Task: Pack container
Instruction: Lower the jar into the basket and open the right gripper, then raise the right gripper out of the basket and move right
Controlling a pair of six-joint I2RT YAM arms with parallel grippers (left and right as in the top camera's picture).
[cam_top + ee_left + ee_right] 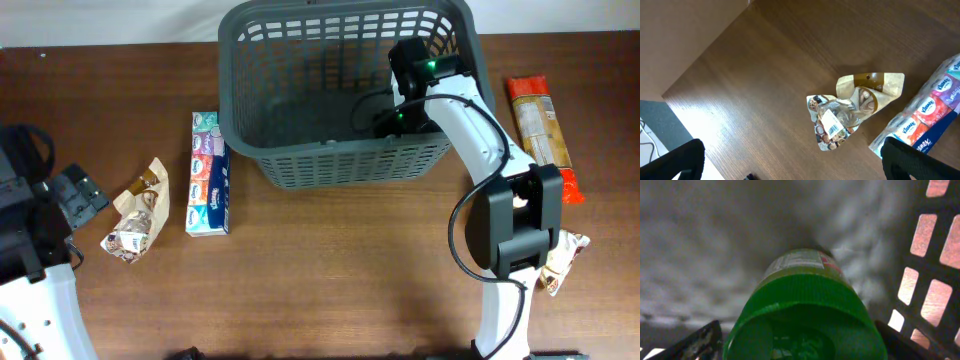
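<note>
**Placing the jar in the container**

Overhead: The container (320, 165) stands at the far edge of the table (340, 290). The right gripper (390, 118) reaches inside it, near the right wall. The left gripper (88, 195) hangs near a snack bag (135, 222).

Left wrist: The jaws are spread wide with nothing between them, and the bag lies below.

Right wrist: The fingers (695, 340) flank the green lid of a jar (805, 295), which sits low on the base just beside the lattice wall. Whether they clamp it or have let go cannot be told. The step probably goes best if the jaws part fully clear of the lid and then rise straight, keeping off the wall so the jar is not tipped.
</note>
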